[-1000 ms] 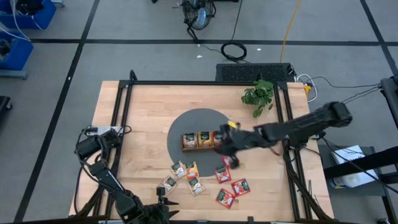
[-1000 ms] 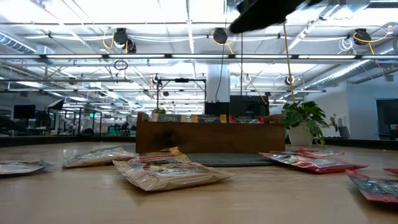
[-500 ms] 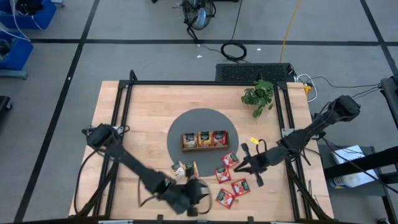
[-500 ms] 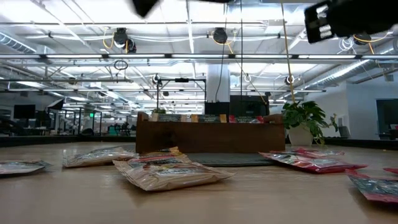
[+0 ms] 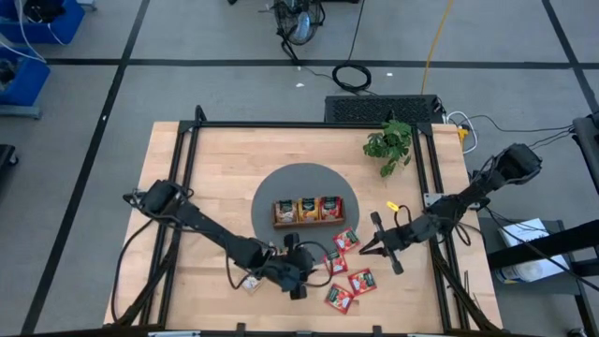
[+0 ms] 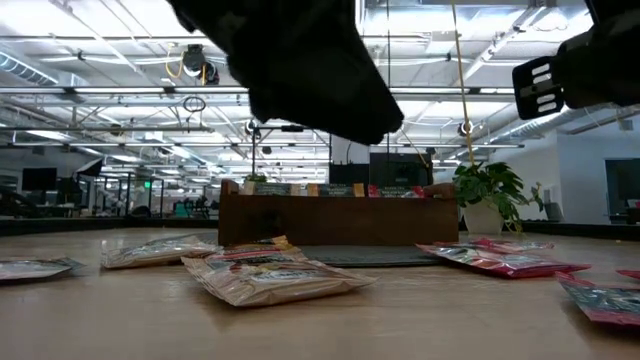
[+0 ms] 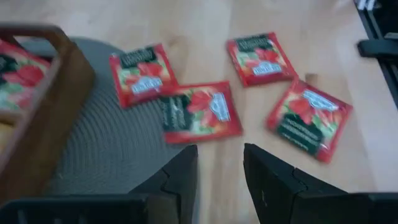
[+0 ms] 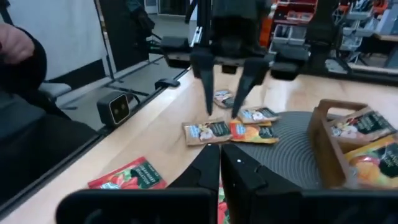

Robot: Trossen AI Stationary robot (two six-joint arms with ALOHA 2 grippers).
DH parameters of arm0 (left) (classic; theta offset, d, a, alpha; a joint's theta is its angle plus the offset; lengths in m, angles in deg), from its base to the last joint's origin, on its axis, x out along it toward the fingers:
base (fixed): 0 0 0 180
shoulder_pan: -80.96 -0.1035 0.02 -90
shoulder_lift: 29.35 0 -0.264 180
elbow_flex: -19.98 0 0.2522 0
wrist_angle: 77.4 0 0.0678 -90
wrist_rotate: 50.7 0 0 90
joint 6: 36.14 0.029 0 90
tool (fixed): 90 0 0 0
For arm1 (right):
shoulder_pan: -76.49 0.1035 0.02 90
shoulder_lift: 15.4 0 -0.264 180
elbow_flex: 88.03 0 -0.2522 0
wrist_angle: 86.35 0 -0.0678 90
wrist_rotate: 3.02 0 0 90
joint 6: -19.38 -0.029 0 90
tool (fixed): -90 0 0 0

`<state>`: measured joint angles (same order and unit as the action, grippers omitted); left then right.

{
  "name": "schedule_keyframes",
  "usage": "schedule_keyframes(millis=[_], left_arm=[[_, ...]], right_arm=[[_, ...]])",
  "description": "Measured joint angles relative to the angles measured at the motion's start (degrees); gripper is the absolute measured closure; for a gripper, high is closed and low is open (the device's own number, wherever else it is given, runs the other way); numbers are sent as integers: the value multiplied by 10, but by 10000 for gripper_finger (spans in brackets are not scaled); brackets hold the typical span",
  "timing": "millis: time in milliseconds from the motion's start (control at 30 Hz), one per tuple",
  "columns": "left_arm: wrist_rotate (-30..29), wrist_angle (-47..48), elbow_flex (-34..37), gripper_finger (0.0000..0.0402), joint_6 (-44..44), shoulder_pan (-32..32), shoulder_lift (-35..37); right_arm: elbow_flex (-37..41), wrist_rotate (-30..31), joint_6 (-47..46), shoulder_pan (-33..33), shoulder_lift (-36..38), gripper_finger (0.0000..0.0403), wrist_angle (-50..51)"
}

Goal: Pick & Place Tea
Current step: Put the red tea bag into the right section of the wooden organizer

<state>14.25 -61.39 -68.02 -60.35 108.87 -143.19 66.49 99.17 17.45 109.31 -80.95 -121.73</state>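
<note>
Table: we see pale wood, with a round grey mat at its middle.
Tray: wooden, three compartments, sitting on the mat; each holds sachets (how many we cannot count).
Left gripper: low over the loose sachets at the near edge, fingers parted, nothing held.
Right gripper: just right of the red group, fingers almost closed, empty.
Red tea sachets: we count four loose, flat, one half on the mat.
Orange and tan sachets: about four, crowded under the left arm; count unsure.
Risk: the packets are thin and lie touching, so we judge the fingers could skid off or lift two together.
Risk, second: both arms are near; they might bump.
</note>
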Motion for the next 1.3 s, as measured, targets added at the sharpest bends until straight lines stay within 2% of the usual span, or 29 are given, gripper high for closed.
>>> schedule_keyframes(millis=[133,233,400,533,700,867,1000,1200,1300], left_arm=[[9,-12,2,269,45,-7,-2],[8,-48,3,284,121,6,-4],[11,-93,2,345,229,31,-3],[10,-96,2,394,242,36,-3],[-9,-107,2,380,256,32,-3],[67,-68,2,390,208,8,-7],[76,-91,2,397,211,2,-25],[81,-142,2,368,197,-8,-44],[103,-146,2,364,175,-17,-44]], right_arm=[[0,1,-22,14,-19,401,1],[0,1,-35,27,-43,401,1],[-12,14,-56,33,-74,402,-2],[-19,13,-63,34,-91,401,-4],[-39,64,-94,51,-130,402,2],[-72,72,-76,44,-183,402,18],[-85,72,-67,29,-208,402,19],[-86,74,-90,20,-209,403,24],[-86,113,-103,20,-209,403,32]])
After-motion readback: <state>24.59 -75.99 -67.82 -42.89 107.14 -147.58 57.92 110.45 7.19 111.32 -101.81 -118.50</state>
